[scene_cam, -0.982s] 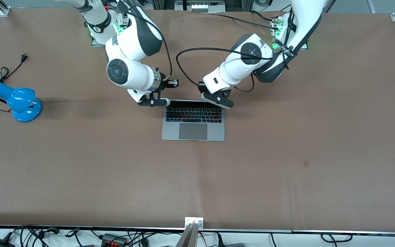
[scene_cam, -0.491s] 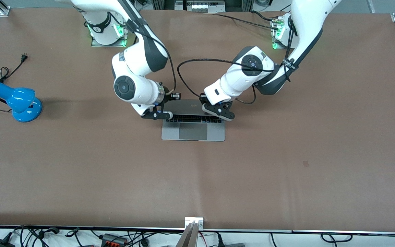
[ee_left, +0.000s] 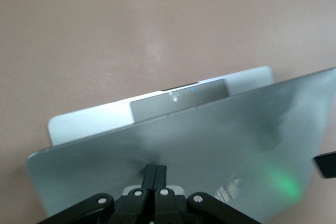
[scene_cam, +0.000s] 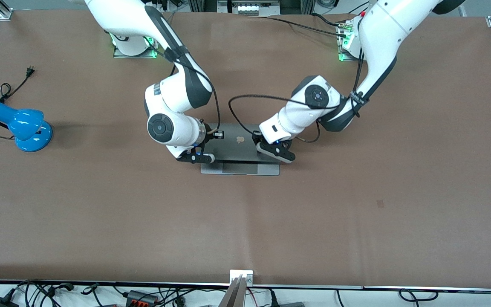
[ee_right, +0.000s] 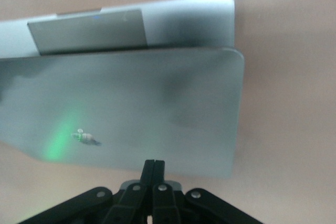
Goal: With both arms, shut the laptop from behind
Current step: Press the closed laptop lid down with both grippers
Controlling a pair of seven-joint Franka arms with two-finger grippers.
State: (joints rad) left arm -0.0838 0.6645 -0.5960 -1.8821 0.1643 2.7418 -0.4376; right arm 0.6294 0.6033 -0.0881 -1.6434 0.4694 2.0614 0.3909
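Here, one laptop (scene_cam: 240,149) is lying at the centre of the frame on the brown table (scene_cam: 356,192), its lid tilted low over the base so that only the trackpad strip is showing below it. Two arms are reaching down from the top edge. The right gripper (scene_cam: 196,158) is pressing its fingers, closed together, on the lid's corner toward the right arm's end; the left gripper (scene_cam: 276,153) is doing likewise, fingers closed together, at the other corner. One blue desk lamp (scene_cam: 19,123) is sitting at the frame's left edge.
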